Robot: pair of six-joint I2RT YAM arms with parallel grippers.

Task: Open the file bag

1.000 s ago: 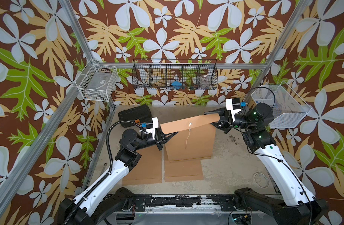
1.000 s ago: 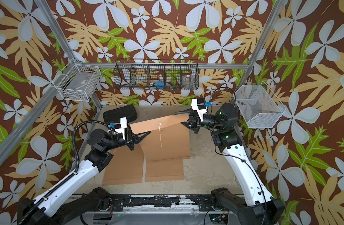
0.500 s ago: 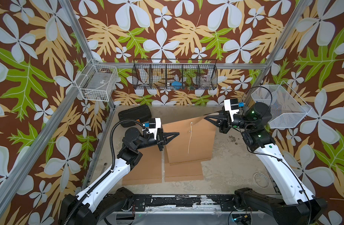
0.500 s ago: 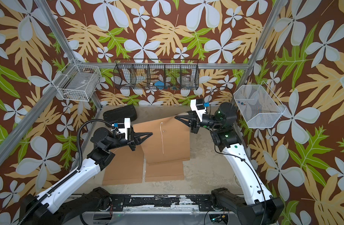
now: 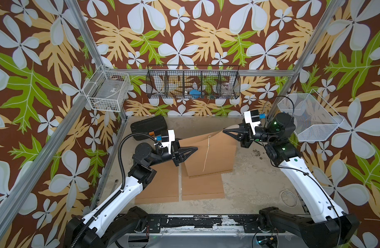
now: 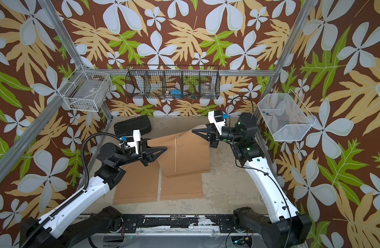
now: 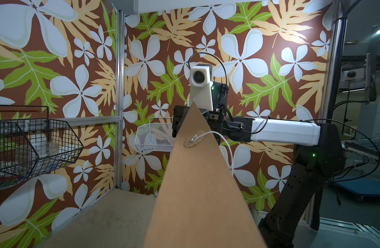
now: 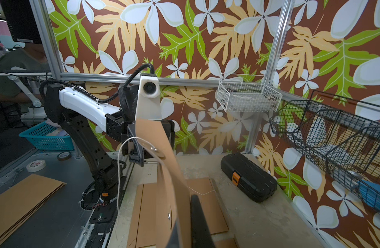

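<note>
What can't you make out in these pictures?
- Left pincer: gripping or not? Too small in both top views; its wrist view shows only the file bag.
- Inside the file bag: covered by its own paper, every view.
- Black wire basket: contents small, behind mesh, top views.

A raised file bag [image 5: 210,154] stood slanted across the middle of the table [image 5: 253,189], its far corner pinched in the right gripper [image 5: 224,131], barring the centre. Two flat file bags [image 5: 203,187] covered the surface in front of it, lying low. A black case [image 5: 147,127] blocked the back left corner. Bare table lay open to the right of the bags and along the back wall beneath a black wire basket [image 5: 193,85]. A white basket [image 5: 107,91] and a mesh basket [image 5: 311,120] jutted from the side walls above.
</note>
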